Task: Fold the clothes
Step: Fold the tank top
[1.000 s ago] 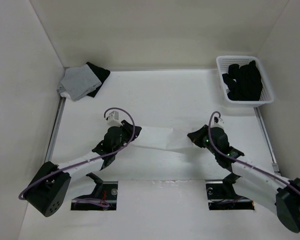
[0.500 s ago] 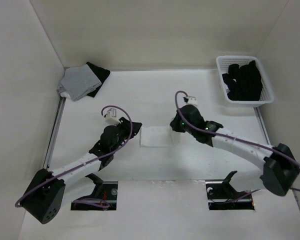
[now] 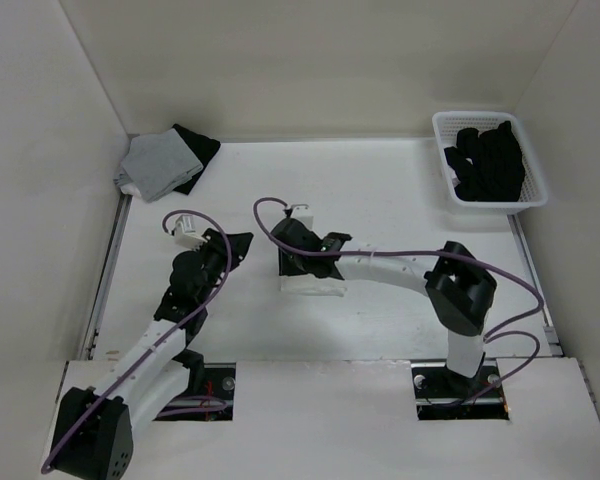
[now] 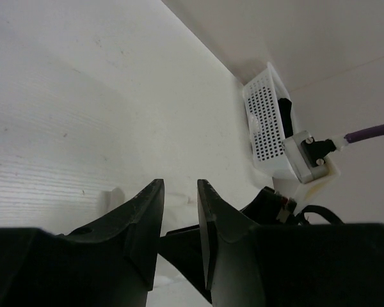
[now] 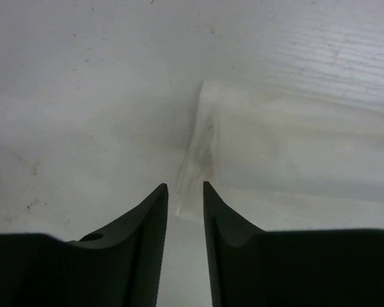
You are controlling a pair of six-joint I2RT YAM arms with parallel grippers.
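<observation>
White walls close off three sides of a pale desk (image 3: 400,190).

- Right arm (image 3: 400,266): bends at the elbow and reaches far over to the left across the desk, low, wrist above the white garment (image 3: 315,282). Judged reason: it is carrying one end of the cloth across to make a fold.
- Left arm (image 3: 155,335): lifted, forearm running up from its base, wrist turned toward the middle. It stands just left of the cloth and apart from it, probably clear of the fold.
- White garment: lies mid-desk as a small, thick rectangle, doubled over, under the right wrist.
- Basket (image 3: 475,116): far right corner, holding black items (image 3: 488,160); well away.
- Grey garment (image 3: 155,165) on a black garment (image 3: 202,145): far left corner, folded, not part of this job.
- Right hand (image 5: 185,187): fingers a little apart, tips at a raised crease on the cloth edge; nothing seen pinched. It looks like a letting-go.
- Left hand (image 4: 179,182): fingers a little apart, nothing between, pointing over bare desk.
</observation>
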